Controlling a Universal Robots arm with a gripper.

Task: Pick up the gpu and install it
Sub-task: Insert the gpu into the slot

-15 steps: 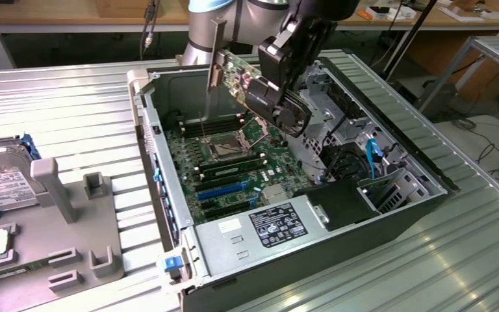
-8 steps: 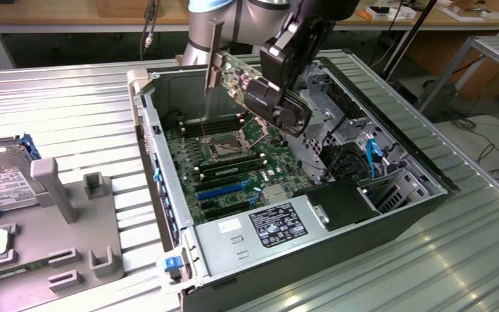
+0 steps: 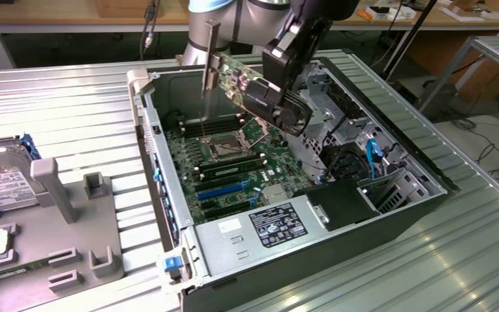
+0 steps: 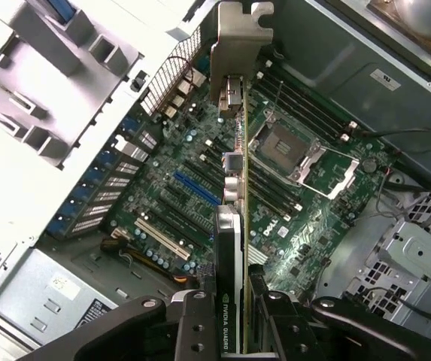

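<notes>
The gpu (image 3: pixel 239 83), a green card with a long silver end bracket (image 3: pixel 208 55), hangs tilted in the air above the open computer case. My gripper (image 3: pixel 277 107) is shut on its black cooler end. In the wrist view the gpu (image 4: pixel 232 188) runs edge-on away from the gripper (image 4: pixel 230 323), with its silver bracket (image 4: pixel 238 45) at the far end. Beneath it lies the green motherboard (image 4: pixel 305 226) with blue (image 4: pixel 196 188) and white (image 4: pixel 162 237) expansion slots and the open processor socket (image 4: pixel 290 147). The card touches no slot.
The open case (image 3: pixel 423 182) lies on its side on a ribbed metal table (image 3: pixel 50 110). A power supply (image 3: pixel 267 227) fills its near end, drive cages (image 3: pixel 353 123) its side at the exterior view's right. A grey fixture (image 3: pixel 67 214) with a hard drive (image 3: pixel 2 185) sits at the exterior view's left.
</notes>
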